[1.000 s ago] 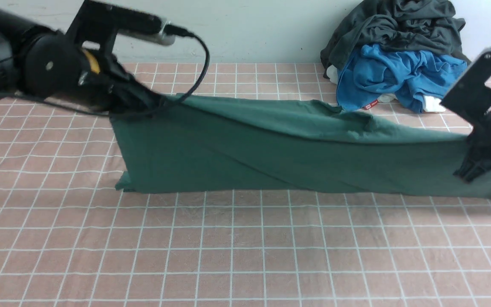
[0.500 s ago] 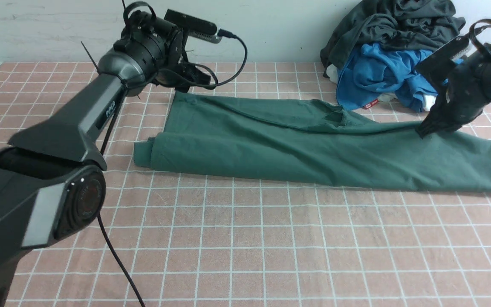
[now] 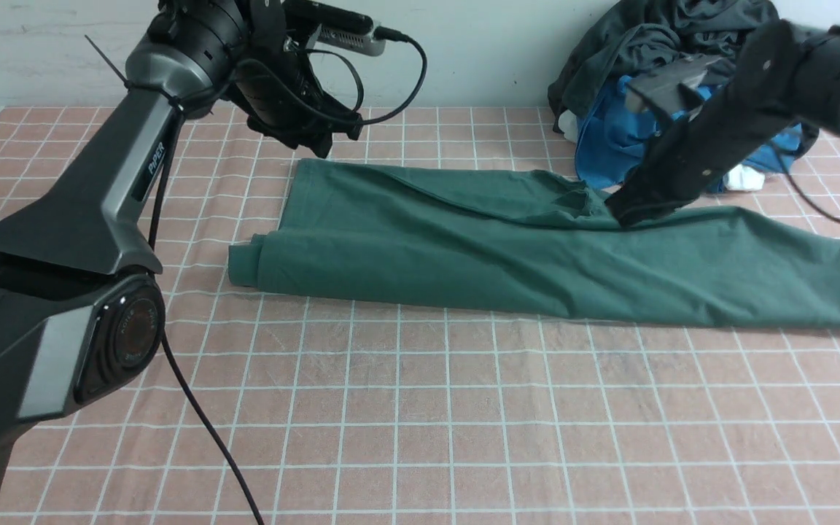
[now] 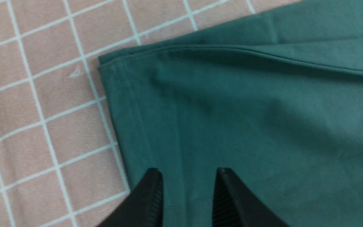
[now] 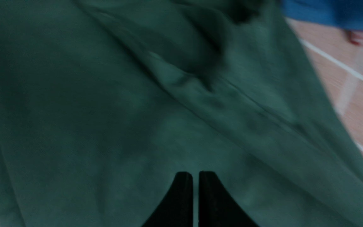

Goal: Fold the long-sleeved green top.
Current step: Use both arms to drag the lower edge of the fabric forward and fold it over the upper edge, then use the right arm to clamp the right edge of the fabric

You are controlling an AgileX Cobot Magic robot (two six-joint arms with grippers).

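The green long-sleeved top [image 3: 507,248] lies flat on the table as a long band from left to right, doubled over lengthwise, with a wrinkled dip [image 3: 573,200] on its far edge. My left gripper [image 3: 321,149] hovers just above the top's far left corner [image 4: 112,66]. In the left wrist view it [image 4: 187,171] is open and empty over the hem. My right gripper [image 3: 620,215] is at the far edge beside the dip. In the right wrist view it [image 5: 195,173] is shut just over the cloth [image 5: 106,110], with nothing seen between its fingers.
A heap of a dark charcoal garment [image 3: 675,44] and a bright blue garment [image 3: 631,138] lies at the back right, close behind my right arm. The pink checked tablecloth [image 3: 420,423] covers the table. The wall runs along the back.
The top, held up and stretched between both grippers a few seconds ago, now lies flat. The left gripper has let go. The right arm has moved left along the far edge.
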